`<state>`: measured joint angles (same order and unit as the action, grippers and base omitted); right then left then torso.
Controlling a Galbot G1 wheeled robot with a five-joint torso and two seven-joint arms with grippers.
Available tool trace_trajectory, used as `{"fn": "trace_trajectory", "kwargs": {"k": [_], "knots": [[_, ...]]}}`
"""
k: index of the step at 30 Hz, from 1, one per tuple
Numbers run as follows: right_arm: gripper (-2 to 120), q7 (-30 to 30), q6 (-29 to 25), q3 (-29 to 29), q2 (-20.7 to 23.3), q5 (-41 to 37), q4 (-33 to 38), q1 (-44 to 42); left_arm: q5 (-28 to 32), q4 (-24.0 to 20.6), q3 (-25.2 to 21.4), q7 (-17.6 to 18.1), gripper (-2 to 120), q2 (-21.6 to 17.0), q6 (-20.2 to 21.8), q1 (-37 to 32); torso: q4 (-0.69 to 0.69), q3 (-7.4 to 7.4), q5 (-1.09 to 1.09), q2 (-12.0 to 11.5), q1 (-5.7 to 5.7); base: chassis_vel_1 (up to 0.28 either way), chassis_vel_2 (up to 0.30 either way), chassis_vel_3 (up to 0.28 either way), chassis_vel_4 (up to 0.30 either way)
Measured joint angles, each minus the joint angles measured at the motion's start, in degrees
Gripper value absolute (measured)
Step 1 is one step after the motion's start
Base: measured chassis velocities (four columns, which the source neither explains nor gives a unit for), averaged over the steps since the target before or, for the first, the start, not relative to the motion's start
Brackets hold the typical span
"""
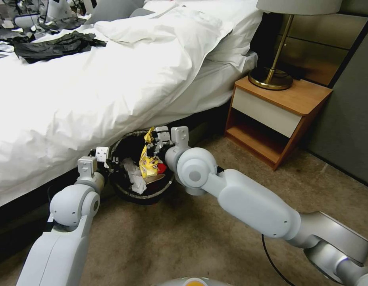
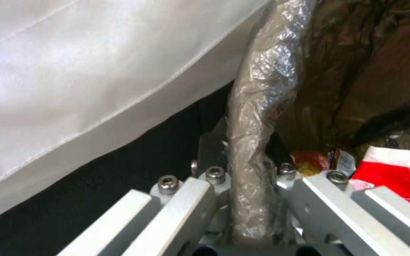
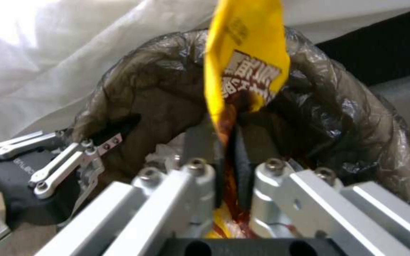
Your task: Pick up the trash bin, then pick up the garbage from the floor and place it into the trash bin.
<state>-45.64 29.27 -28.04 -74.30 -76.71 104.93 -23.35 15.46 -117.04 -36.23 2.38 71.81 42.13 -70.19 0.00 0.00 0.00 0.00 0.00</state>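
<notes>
**A:** What does the trash bin look like?

**B:** Small and round, lined with a dark brown-black bag that folds over its rim in shiny wrinkles. It sits tilted at the foot of the white bedding, above the beige floor. Inside are crumpled white tissue, a red-and-white cup and other litter.

**B:** The left gripper is at the bin's near-left rim. From its wrist camera, the bag-covered rim runs straight up between its two fingers, which are closed onto it, one outside the bin, one inside.

**A:** And the right gripper?

**B:** It reaches over the bin's opening from the opposite side. Its fingers are pinched almost together on a yellow snack wrapper, which stands up from between the pads with the bin's dark rim arching just behind it. More yellow wrapper hangs below the fingers, over the bin's contents.

**A:** Anything else nearby?

**B:** A wooden nightstand with a brass lamp, well apart to the right.
</notes>
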Motion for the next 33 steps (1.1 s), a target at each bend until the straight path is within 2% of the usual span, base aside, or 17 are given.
{"fn": "trace_trajectory", "kwargs": {"k": [2,5,6,7,9,11,13,15,17,21,23,25,31,33], "knots": [[19,-0.09,-0.3,0.02,-0.22,0.2,-0.46,-0.22,0.04,0.02,-0.02,0.0,0,0.05,0.0,-0.13,0.0,0.0,0.0,0.0,0.0,0.0,0.0,0.0,0.0],[25,-0.07,-0.61,0.24,-0.26,0.26,-0.77,-0.27,0.05,0.06,-0.05,0.0,0,0.06,0.0,-0.2,0.0,0.0,0.0,0.0,0.0,0.0,0.0,0.0,0.0],[34,0.21,-1.2,0.58,-0.37,-0.22,-1.0,-0.29,0.05,0.14,-0.06,0.0,0,0.06,0.0,-0.18,0.0,0.0,0.0,0.0,0.0,0.0,0.0,0.0,0.0],[34,0.21,-1.2,0.58,-0.37,-0.22,-1.0,-0.29,0.05,0.14,-0.06,0.0,0,0.06,0.0,-0.18,0.0,0.0,0.0,0.0,0.0,0.0,0.0,0.0,0.0],[44,1.03,-2.71,1.17,-0.84,-1.16,-1.5,-0.29,0.05,0.36,-0.06,0.0,0,0.14,0.0,0.06,0.01,0.0,0.0,0.0,0.0,0.0,0.0,0.0,0.0],[47,1.32,-3.04,1.31,-1.02,-1.28,-1.68,-0.29,0.05,0.48,-0.05,0.0,0,0.19,0.0,0.17,0.0,0.0,0.01,0.0,0.0,0.0,0.0,0.0,0.0],[59,1.73,-3.69,1.53,-1.54,-1.7,-1.99,-0.28,0.05,0.69,0.16,0.0,0,0.35,0.0,0.41,0.01,0.0,0.01,0.0,0.0,0.0,0.0,0.0,0.0],[63,1.75,-3.74,1.54,-1.65,-1.79,-2.01,-0.26,0.05,0.7,0.22,0.0,0,0.36,0.0,0.43,0.01,0.0,0.01,0.0,0.0,0.0,0.0,0.0,0.0],[75,1.79,-3.8,1.51,-2.06,-2.05,-2.13,-0.01,0.05,0.76,0.31,0.0,0,0.36,0.0,0.44,0.01,0.0,0.01,0.0,0.0,0.0,0.0,0.0,0.0],[81,1.79,-3.8,1.47,-2.22,-2.16,-2.19,0.15,0.05,0.79,0.25,0.0,0,0.27,0.0,0.44,0.01,0.0,0.0,0.0,0.0,0.0,0.0,0.0,0.0],[94,1.21,-3.74,1.44,-2.21,-3.27,-1.35,0.7,0.05,0.8,0.12,0.0,0,0.12,0.0,0.32,0.0,0.0,0.0,0.0,0.0,0.0,0.0,0.0,0.0],[99,0.4,-3.66,1.48,-2.01,-4.36,-0.42,1.37,0.05,0.81,0.07,0.0,0,0.12,0.0,0.29,-0.01,0.0,0.0,0.0,0.0,0.0,0.0,0.0,0.0],[100,-3.2,-3.06,1.91,-1.01,-9.84,3.2,4.24,0.05,0.86,0.09,0.0,0,0.23,0.0,0.39,0.0,0.0,0.0,0.0,0.0,0.0,0.0,0.0,0.0],[100,-4.03,-2.56,1.84,0.54,-11.07,5.36,5.95,0.05,0.86,0.24,0.0,0,0.32,0.0,0.51,0.0,0.0,0.0,0.0,0.0,0.0,0.0,0.0,0.0]]}}
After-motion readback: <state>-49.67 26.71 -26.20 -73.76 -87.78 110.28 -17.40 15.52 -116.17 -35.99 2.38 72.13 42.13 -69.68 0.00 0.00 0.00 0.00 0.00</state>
